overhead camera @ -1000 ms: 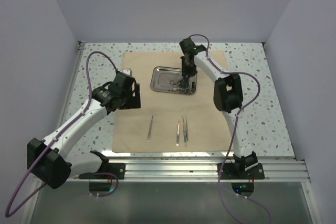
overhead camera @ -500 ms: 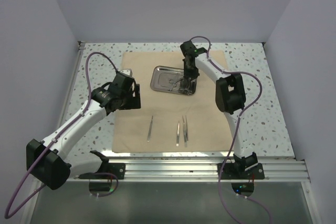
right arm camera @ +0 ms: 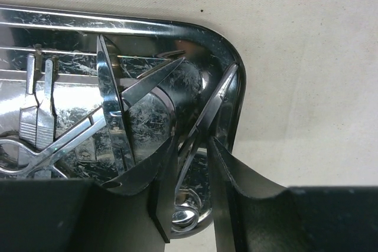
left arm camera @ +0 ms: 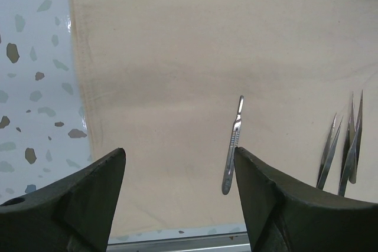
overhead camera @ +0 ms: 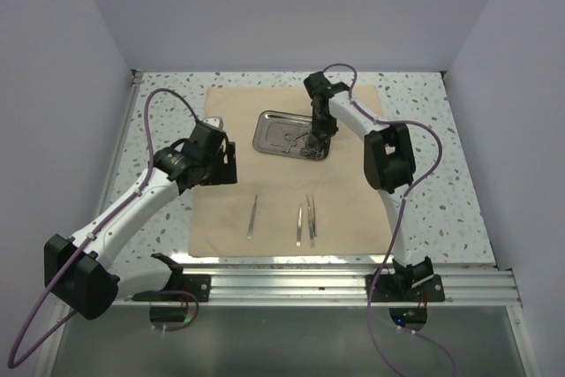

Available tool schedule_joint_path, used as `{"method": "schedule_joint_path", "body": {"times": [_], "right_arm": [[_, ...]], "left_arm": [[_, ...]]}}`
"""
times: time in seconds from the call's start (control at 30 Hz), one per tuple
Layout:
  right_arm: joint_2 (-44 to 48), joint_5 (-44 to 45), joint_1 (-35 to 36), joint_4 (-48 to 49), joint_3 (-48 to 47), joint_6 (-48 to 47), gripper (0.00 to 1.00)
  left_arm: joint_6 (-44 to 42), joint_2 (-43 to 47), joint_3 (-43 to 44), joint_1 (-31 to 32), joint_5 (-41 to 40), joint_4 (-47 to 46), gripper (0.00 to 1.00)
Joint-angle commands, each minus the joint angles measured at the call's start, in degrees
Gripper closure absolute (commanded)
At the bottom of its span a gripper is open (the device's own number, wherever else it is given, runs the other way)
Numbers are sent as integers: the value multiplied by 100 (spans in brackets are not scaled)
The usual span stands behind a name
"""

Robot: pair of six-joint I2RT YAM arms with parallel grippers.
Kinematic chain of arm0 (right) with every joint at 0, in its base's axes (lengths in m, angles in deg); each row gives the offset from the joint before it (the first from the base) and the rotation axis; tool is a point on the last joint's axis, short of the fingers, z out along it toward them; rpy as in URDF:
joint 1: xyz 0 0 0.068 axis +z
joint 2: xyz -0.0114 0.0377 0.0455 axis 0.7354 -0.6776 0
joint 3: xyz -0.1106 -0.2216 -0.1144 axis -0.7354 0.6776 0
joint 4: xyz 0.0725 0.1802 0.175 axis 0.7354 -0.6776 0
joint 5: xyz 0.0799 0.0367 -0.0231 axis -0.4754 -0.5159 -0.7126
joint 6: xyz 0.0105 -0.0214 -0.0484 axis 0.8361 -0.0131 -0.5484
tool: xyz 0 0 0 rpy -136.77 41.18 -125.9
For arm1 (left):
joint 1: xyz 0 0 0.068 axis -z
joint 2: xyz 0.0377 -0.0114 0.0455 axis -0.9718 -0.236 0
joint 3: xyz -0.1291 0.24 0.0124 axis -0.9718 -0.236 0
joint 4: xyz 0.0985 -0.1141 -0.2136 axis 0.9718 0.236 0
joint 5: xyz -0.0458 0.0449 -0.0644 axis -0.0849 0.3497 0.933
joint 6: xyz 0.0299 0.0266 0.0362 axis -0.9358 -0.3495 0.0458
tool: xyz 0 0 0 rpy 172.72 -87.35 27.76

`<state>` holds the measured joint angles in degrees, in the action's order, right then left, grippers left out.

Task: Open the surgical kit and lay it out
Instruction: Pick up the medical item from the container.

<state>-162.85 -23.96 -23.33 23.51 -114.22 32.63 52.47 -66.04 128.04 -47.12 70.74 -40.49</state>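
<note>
The tan cloth wrap [overhead camera: 353, 192] lies spread flat. The shiny steel tray [overhead camera: 261, 134] stands on its far half. My right gripper [overhead camera: 316, 139] reaches down into the tray's right end; in the right wrist view the gripper [right arm camera: 192, 146] is part open around a slim ring-handled instrument [right arm camera: 207, 113] that leans on the tray's rim [right arm camera: 236, 75]. More scissors [right arm camera: 112, 110] and forceps [right arm camera: 35, 146] lie in the tray. A scalpel handle [overhead camera: 252, 216] and two tweezers [overhead camera: 305, 221] lie on the near half of the cloth. My left gripper [overhead camera: 231, 165] hovers open and empty above the cloth's left side.
The left wrist view shows the scalpel handle [left arm camera: 233, 146] and the tweezers [left arm camera: 342, 151] on the cloth, with the cloth's left edge [left arm camera: 74, 75] and speckled table [left arm camera: 29, 87] beside it. A metal rail [overhead camera: 335, 284] runs along the near edge.
My right gripper has shifted a little nearer and to the right over the tray's right end. The left arm has barely moved.
</note>
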Motion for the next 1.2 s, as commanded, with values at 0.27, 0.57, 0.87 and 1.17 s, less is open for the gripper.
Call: {"method": "schedule_joint_path", "body": {"times": [0.27, 0.57, 0.87, 1.17], "right_arm": [[-749, -487, 42, -107, -265, 551, 67], [-1602, -119, 297, -862, -1583, 446, 74], [-1691, 49, 306, -1039, -1189, 428, 100], [-1182, -22, 315, -758, -1321, 173, 100]], "left_arm": [[-85, -105, -20, -49, 166, -108, 24], [-226, -378, -11, -58, 175, -310, 24], [-410, -562, -55, -198, 271, -530, 25], [-613, -721, 50, -331, 430, -697, 26]]}}
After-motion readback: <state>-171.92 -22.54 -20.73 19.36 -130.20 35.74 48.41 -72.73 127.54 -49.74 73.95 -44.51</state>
